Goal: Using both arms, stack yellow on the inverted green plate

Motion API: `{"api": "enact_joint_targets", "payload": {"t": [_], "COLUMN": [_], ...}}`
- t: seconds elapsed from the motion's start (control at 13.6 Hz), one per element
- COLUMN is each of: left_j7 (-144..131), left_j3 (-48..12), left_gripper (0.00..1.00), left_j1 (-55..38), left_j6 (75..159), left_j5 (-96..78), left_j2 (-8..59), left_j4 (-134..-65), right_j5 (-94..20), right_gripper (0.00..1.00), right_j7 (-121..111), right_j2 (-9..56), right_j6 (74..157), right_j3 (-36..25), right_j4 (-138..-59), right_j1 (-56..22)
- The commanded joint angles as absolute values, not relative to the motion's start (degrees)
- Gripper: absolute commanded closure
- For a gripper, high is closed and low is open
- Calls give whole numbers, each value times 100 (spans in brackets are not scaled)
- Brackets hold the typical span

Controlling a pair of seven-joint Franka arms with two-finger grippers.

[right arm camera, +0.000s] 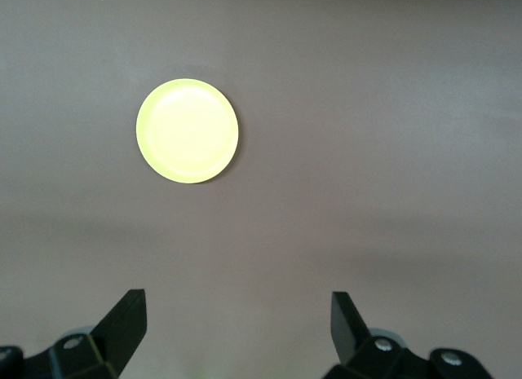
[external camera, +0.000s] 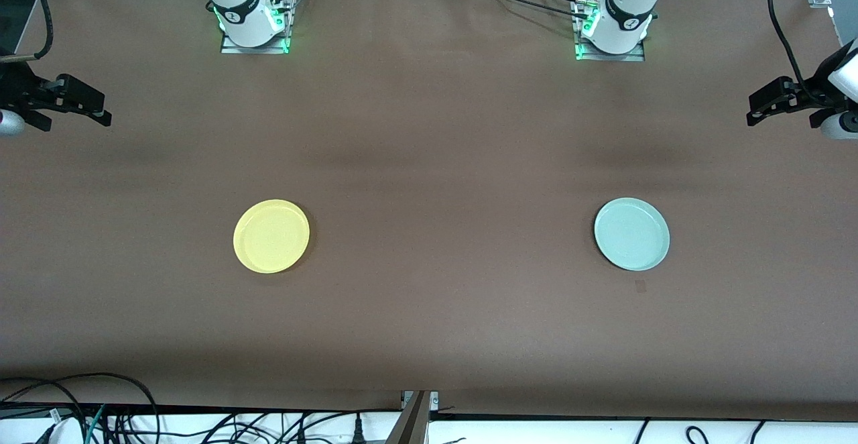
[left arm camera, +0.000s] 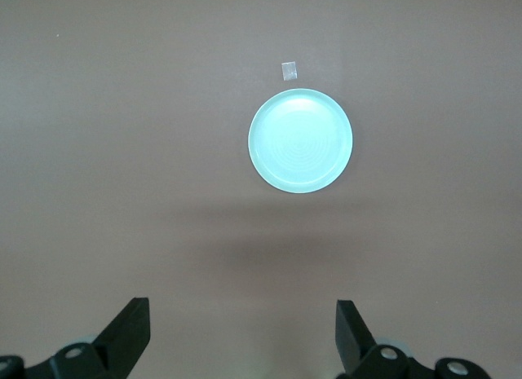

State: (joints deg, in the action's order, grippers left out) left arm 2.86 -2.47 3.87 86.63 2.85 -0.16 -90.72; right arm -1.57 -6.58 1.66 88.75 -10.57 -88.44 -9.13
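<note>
1. The yellow plate [external camera: 271, 236] lies flat on the brown table [external camera: 429, 162], rim up, toward the right arm's end. Nothing touches it, and bare table shows all round it.

2. The green plate [external camera: 632, 234] lies flat as well, toward the left arm's end of the table and well apart from the yellow plate. In the front view the two sit about level, neither clearly nearer the camera. Its hollow side faces up – faint concentric rings show inside the rim in the left wrist view – so it is not inverted.

3. A small pale square of tape [external camera: 640, 286] is stuck to the table just beside the green plate, a little nearer the front camera and apart from the rim.

4. The left hand [external camera: 781, 98] hangs in the air at the left arm's edge of the front view, over the table's end. Its wrist view shows both fingers [left arm camera: 130, 330] spread wide apart with nothing between them, the green plate lying well clear of them on the table.

5. The right hand [external camera: 80, 105] hangs likewise over the table's right-arm end – fingers [right arm camera: 126, 322] wide apart and holding nothing, the yellow plate well clear of them in its wrist view.

6. Both arm bases stand along the edge of the table farthest from the front camera, green lights glowing at their feet.

7. Black cables [external camera: 100, 417] trail along the floor below the table's near edge.
</note>
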Motion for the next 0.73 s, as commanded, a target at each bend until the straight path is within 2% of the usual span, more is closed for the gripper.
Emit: {"api": "enact_joint_targets", "payload": {"t": [0.0, 0.66], "left_j7": [431, 413], "left_j3": [-273, -272], "left_gripper": [0, 0], "left_j1": [457, 457], "left_j6": [8517, 8508], "left_j5": [246, 264], "left_j2": [88, 141], "left_j4": [-8851, -8859], "right_j5": [-88, -79], "right_gripper": [0, 0], "right_j7": [-686, -668], "right_j2": [123, 167], "right_j6": [8851, 8982], "right_j3": [-1028, -993], "right_j4": [-8763, -8771], "right_j1": [-888, -888]}}
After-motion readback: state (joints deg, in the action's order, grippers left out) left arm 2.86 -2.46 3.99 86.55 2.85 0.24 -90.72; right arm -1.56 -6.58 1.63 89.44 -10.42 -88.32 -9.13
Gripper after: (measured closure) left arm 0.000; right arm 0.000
